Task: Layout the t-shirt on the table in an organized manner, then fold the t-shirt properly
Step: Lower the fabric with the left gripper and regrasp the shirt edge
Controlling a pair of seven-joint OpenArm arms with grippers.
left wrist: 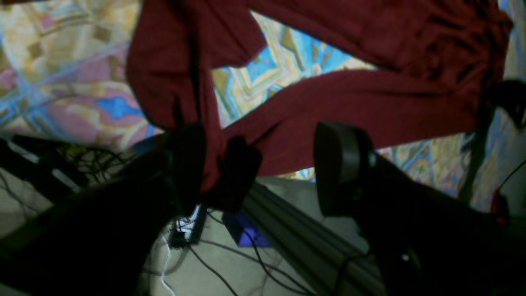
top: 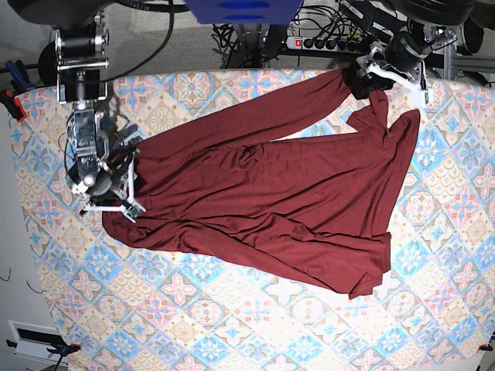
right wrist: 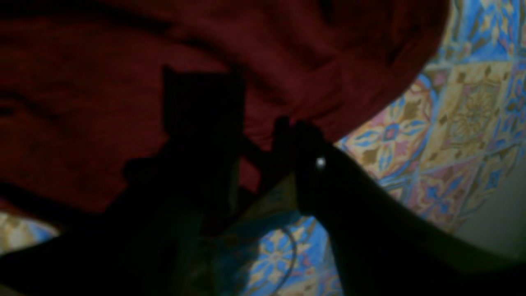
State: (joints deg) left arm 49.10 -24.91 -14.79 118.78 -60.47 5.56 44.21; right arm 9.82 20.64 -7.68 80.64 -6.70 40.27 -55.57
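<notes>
Patterned tiles cover the table (top: pixel 255 332), and bare room lies along its near edge and both near corners. At the far right corner the left tool (left wrist: pixel 263 164) has its jaws apart, one finger (left wrist: pixel 341 164) standing clear of the cloth; a sleeve end of the t-shirt (top: pixel 271 201) lies below the other finger, and it is not pinched. At the left edge the right tool (top: pixel 124 189) sits at the shirt's rim with its jaws partly apart and cloth bunched against them; the dark wrist view does not show whether any is gripped. Outward from the tools the shirt spreads crumpled across the table's middle, one sleeve running to the far right corner, its hem corner reaching toward the near right. Cables (top: pixel 332 35) and a power strip lie beyond the far edge.
</notes>
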